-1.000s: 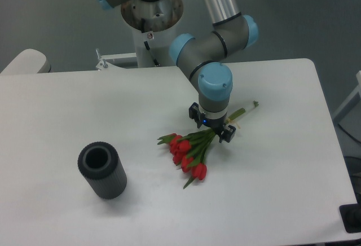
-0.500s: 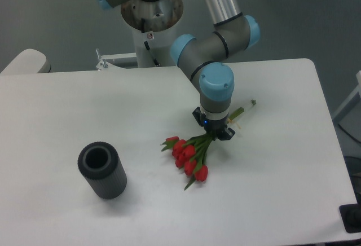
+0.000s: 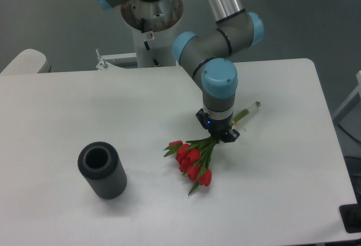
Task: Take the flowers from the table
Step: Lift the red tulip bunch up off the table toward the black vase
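**Flowers gripped at the stems above the counter**

The gripper (image 3: 218, 135) is seen pointing straight down over the right half of the white counter (image 3: 67, 110), and the jaws are clenched on the green stems of the flowers (image 3: 194, 158). The red blooms are fanned out below and to the left of the jaws, close to the counter surface; whether they are touching it cannot be told. The cut ends of the stems are seen jutting up and to the right past the gripper. A dark grey ribbed cylinder (image 3: 102, 170) is stood upright on the left part of the counter, well apart from the flowers, with its open top turned towards the camera.
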`<state>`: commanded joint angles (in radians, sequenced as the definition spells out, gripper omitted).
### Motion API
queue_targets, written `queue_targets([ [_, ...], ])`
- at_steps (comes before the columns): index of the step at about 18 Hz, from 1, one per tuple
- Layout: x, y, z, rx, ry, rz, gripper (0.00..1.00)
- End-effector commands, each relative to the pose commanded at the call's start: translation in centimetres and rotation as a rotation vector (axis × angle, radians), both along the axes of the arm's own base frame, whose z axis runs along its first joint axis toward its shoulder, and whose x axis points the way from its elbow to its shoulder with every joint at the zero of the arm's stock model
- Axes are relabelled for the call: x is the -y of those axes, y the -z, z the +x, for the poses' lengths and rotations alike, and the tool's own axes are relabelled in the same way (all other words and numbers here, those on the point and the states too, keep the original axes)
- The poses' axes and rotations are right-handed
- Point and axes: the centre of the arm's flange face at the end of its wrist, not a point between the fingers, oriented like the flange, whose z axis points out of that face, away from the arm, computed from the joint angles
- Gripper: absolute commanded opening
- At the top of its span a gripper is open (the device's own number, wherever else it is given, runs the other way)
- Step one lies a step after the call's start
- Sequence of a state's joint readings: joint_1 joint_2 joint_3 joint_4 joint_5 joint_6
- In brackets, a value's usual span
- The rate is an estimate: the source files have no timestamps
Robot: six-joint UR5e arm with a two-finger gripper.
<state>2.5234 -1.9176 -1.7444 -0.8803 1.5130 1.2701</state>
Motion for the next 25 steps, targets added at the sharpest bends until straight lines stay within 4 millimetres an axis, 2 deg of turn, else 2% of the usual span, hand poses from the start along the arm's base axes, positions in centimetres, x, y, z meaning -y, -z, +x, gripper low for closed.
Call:
queue_targets([
  [5,-2.8,-7.7,-1.7,0.067,0.028,0.198,0.25],
  [10,-5.2,-11.4,-1.2,0.167,0.070,0.447,0.25],
  [13,-6.2,-13.3,-0.6,0.242,0.023,0.544,0.25],
  [16,-6.3,-14.7,-0.2,0.323,0.013,0.640,0.25],
  [19,-5.7,-15.4,-0.9,0.391,-0.018,0.710,0.24],
  [25,-4.8,-15.1,-1.7,0.399,-0.035,0.723,0.24],
])
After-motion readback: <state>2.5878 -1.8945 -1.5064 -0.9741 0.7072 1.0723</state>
